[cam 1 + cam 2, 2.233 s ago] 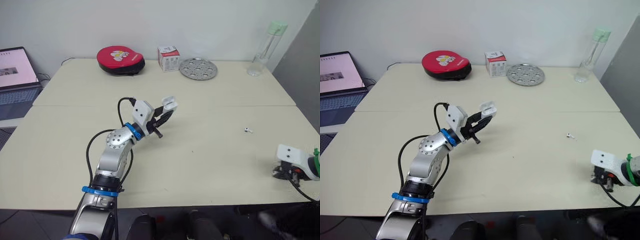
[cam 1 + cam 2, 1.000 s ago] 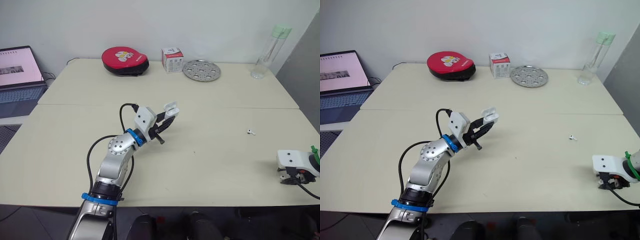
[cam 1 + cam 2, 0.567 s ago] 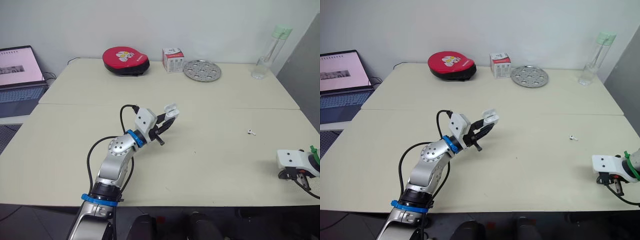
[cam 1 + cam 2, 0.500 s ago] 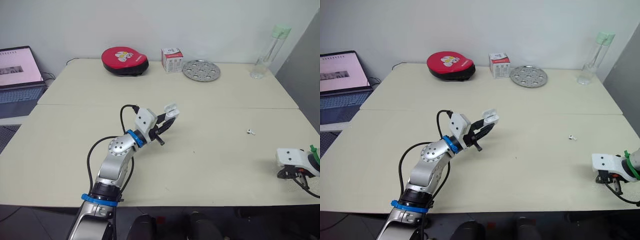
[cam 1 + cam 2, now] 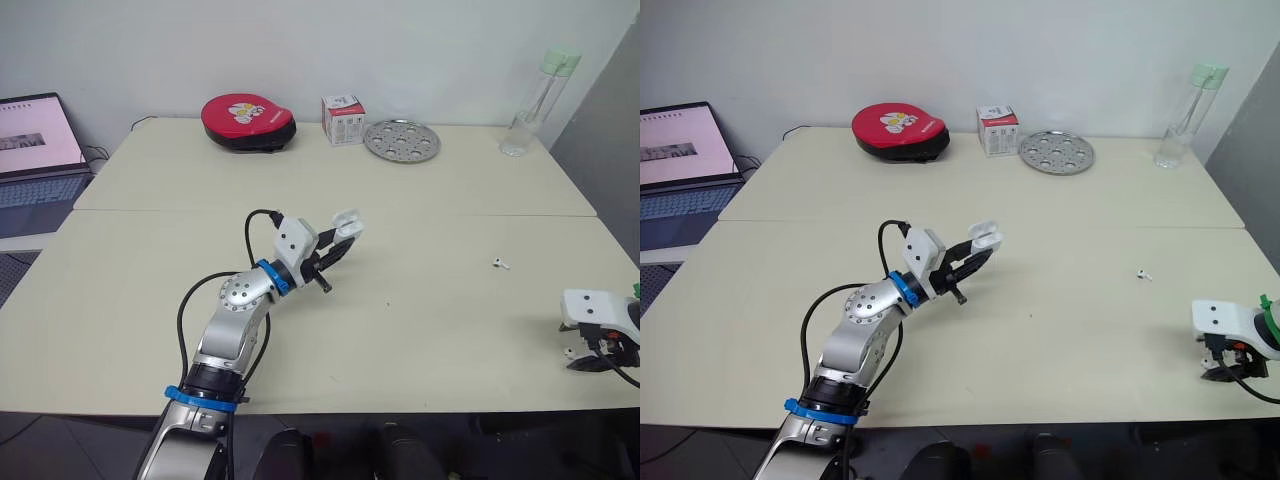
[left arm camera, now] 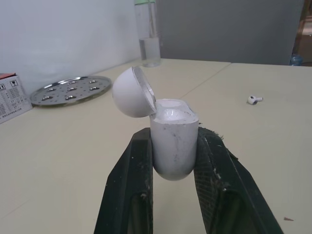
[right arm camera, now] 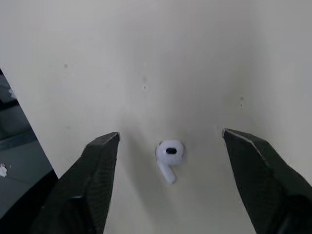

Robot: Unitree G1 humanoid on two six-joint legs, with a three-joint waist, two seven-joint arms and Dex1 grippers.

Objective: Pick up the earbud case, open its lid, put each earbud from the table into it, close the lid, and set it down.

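Not much has shifted over the last couple of seconds. My left pincer (image 5: 341, 239) has stayed clamped on the body of the earbud case (image 6: 174, 146) with the lid (image 6: 130, 92) swung back. It has only sunk a touch lower over the middle of the counter (image 5: 450, 320).

The change that matters is on the right. The right pincer (image 7: 170, 135) has crept a little further toward the 4 o'clock edge and settled low there. Its wrist camera now has an earbud (image 7: 169, 158) lying on the counter between its two fingers, which stand wide apart and touch nothing. I read this as lining up for a pick, with the grasp not yet made.

The other earbud (image 5: 500, 264) lies by itself at about 3 o'clock, well apart from both arms. The case's sockets hold nothing yet.

The left arm reaches in from 7 o'clock with its elbow bent. Its forearm angles up, so the case hangs clear of the counter with its open mouth pointing away from the fingers. The right arm sits low at the near right edge, fingers aimed down at the surface.
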